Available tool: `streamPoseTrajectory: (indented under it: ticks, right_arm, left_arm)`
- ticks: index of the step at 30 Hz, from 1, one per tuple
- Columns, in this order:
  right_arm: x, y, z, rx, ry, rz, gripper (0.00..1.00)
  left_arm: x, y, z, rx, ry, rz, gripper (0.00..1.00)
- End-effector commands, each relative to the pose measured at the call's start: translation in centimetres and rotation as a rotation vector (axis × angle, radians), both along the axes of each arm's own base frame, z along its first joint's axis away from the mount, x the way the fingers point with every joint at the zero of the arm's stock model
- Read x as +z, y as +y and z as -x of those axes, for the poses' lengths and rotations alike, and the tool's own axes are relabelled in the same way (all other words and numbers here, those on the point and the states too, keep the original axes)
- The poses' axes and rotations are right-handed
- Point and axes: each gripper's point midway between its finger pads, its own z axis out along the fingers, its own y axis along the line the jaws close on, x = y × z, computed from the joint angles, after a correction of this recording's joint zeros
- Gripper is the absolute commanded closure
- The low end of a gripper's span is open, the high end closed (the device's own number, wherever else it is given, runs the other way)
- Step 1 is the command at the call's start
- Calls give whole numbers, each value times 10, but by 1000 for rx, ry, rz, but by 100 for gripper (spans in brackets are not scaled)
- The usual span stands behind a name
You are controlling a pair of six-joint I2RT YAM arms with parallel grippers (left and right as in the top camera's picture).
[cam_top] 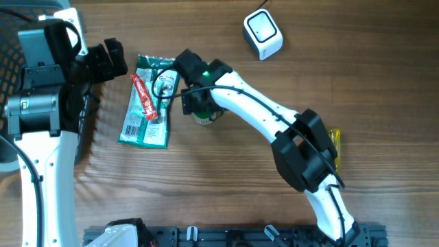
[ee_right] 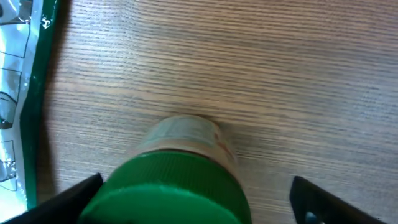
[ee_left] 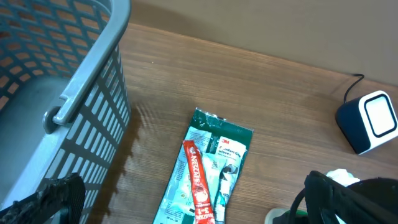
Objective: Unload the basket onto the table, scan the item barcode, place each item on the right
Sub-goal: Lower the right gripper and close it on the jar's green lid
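Jar (ee_right: 175, 171), green-lidded (perhaps glass), upright

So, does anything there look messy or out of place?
Only a small thing: a red sachet lies slanted on top of the green packet, covering part of its front. Nothing looks spilled or torn.

Overhead: we look straight down on the table (cam_top: 206, 189) from well above; the packet (cam_top: 145, 103) lies left of centre.
Left wrist: we look down at a slant from the basket (ee_left: 81, 93) side of the packet, fairly near, facing toward the scanner (ee_left: 370, 121).
Right wrist: we sit very close over the jar (ee_right: 180, 180), just beside the packet's edge.
Shared: all three catch the packet; overhead and left wrist share the scanner.
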Motion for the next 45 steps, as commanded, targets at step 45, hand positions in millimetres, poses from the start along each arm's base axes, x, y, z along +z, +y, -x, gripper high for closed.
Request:
streamPoseTrajectory:
  ticks: [45]
  right_arm:
    - [-9, -62, 27, 115, 215, 157, 0]
  left_arm:
    - [3, 2, -1, 2, -8, -10, 0]
